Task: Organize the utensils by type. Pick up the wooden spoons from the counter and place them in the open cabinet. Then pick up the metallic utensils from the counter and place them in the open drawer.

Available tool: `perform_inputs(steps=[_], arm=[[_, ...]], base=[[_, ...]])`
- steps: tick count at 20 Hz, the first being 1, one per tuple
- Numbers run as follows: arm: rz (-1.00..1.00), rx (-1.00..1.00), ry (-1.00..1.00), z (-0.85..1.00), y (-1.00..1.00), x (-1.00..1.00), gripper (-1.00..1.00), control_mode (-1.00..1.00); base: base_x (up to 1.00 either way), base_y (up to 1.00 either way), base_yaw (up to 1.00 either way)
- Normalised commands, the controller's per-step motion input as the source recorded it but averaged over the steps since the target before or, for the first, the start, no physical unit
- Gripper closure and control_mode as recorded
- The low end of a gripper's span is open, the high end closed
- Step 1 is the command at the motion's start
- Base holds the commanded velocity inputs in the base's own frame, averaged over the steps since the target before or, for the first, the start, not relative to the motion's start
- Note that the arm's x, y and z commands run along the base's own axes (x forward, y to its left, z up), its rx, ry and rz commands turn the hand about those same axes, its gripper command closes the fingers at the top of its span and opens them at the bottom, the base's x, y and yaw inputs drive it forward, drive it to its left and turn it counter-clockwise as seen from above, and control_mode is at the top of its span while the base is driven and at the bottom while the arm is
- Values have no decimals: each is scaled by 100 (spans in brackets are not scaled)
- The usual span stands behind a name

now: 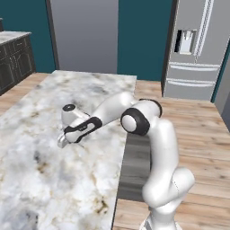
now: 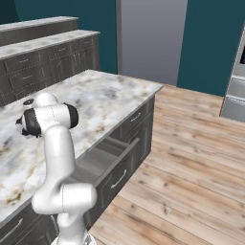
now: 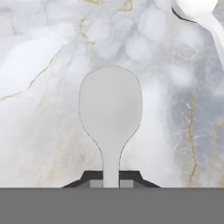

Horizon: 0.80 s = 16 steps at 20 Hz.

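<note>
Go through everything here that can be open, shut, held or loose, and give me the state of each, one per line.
gripper: shut on the metal spoon's handle, low over the counter.
metal spoon: grey, gripped by its handle, bowl pointing away from the hand.
second metal utensil: loose on the marble, untouched.
open drawer: pulled out; I cannot see anything inside.
counter: marble top, under the spoon.

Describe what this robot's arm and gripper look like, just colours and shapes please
The arm is built of smooth, rounded, glossy white segments with dark, nearly black rings at its joints, rising from a bulbous white lower body. A black band runs along the white hand section near the gripper. In the hand view, the fingertips are small, dark and blocky with lighter grey inner pads. No cables can be seen.
</note>
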Motion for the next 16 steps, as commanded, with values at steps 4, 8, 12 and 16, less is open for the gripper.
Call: perform_inputs(steps=[4, 8, 12, 16], arm=[[-10, 4, 0, 35, -27, -23, 100, -100], [-11, 10, 0, 51, -37, -38, 100, -100], [-7, 12, 0, 51, -44, -43, 100, -100], [-5, 3, 0, 23, -64, -50, 100, -100]], base=[[0, 0, 0], [0, 0, 0], [0, 0, 0], [0, 0, 0]])
